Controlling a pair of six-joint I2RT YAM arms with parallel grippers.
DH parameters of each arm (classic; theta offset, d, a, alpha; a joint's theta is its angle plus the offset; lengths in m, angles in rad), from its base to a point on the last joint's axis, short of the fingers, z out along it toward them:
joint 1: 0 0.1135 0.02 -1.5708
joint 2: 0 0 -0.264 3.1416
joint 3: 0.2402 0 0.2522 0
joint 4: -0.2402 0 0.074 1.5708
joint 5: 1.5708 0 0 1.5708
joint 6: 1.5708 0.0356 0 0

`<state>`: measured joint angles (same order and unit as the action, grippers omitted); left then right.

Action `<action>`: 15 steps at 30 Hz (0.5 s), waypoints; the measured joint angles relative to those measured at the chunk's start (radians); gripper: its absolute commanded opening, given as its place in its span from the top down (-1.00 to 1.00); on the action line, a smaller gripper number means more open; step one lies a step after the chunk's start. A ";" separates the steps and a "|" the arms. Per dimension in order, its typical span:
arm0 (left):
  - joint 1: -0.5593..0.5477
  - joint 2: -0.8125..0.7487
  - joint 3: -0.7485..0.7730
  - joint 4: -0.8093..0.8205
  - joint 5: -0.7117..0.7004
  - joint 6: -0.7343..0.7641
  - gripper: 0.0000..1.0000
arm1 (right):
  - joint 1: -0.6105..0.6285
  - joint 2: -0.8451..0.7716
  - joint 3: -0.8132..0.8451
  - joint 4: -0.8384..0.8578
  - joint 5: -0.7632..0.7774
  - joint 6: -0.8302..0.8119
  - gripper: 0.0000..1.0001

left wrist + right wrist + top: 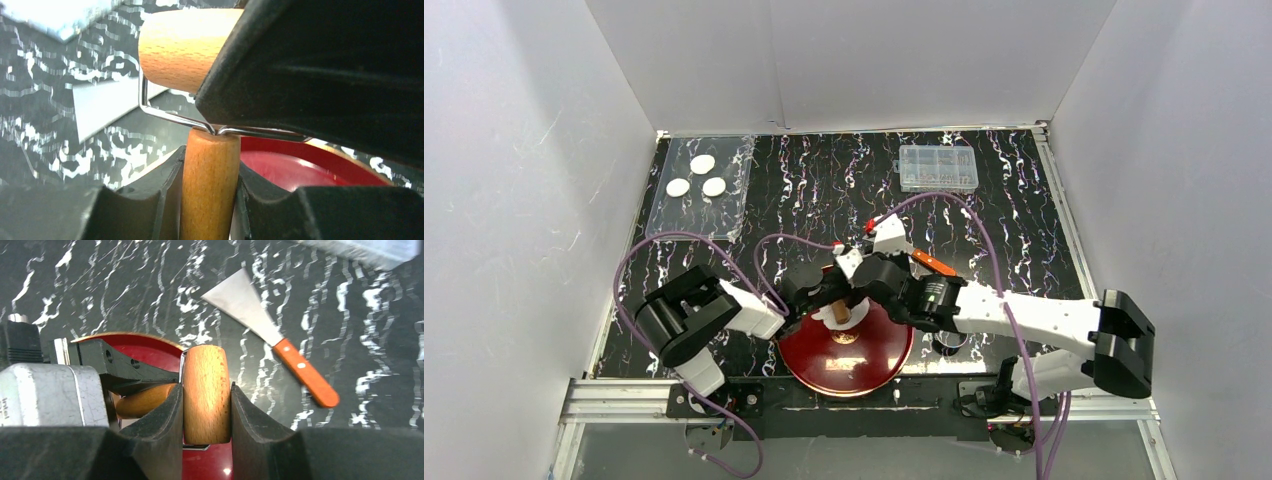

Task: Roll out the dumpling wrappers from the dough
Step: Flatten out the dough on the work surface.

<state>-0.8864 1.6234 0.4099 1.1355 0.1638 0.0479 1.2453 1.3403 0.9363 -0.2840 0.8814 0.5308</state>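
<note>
dough (857,320) is only a white sliver in the top view, on the far part of the plate (864,365), mostly hidden under both claws. the wrist cams show just a small bit of it.

the roller (185,45) sits right over it. left claw (210,190) is clamped on the wooden handle and right claw (206,410) is squeezed around the barrel. my guess is one steers while the other presses down, and the plate stops the dough sticking to the table.

three finished wrappers (703,164) lie on a clear tray (724,215) far left, well out of the way. the scraper (280,347) lies just beyond the plate, probably for lifting discs. clear box (938,167) is at the back, just right of centre.
</note>
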 measured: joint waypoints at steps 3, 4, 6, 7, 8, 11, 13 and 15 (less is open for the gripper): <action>-0.011 0.042 0.066 0.029 0.023 0.007 1.00 | -0.006 -0.034 0.010 -0.054 0.053 -0.039 0.97; -0.021 0.057 0.084 0.042 0.027 0.005 1.00 | -0.006 -0.050 0.010 -0.068 0.061 -0.045 0.97; -0.038 0.085 0.107 0.066 0.028 -0.004 1.00 | -0.006 -0.072 0.010 -0.100 0.077 -0.061 0.97; -0.046 0.100 0.116 0.079 0.028 -0.010 1.00 | -0.006 -0.078 0.010 -0.111 0.081 -0.063 0.97; -0.053 0.113 0.121 0.093 0.027 -0.017 1.00 | -0.006 -0.084 0.006 -0.121 0.083 -0.063 0.97; -0.066 0.146 0.121 0.118 0.027 -0.032 1.00 | -0.006 -0.090 -0.019 -0.124 0.083 -0.049 0.97; -0.072 0.172 0.121 0.135 0.028 -0.041 1.00 | -0.006 -0.090 -0.039 -0.121 0.082 -0.031 0.97; -0.077 0.200 0.121 0.150 0.027 -0.046 1.00 | -0.006 -0.089 -0.065 -0.109 0.085 -0.010 0.97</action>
<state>-0.9634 1.8229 0.5312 1.2854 0.1913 0.0017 1.2392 1.2510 0.8715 -0.3927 0.9661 0.5205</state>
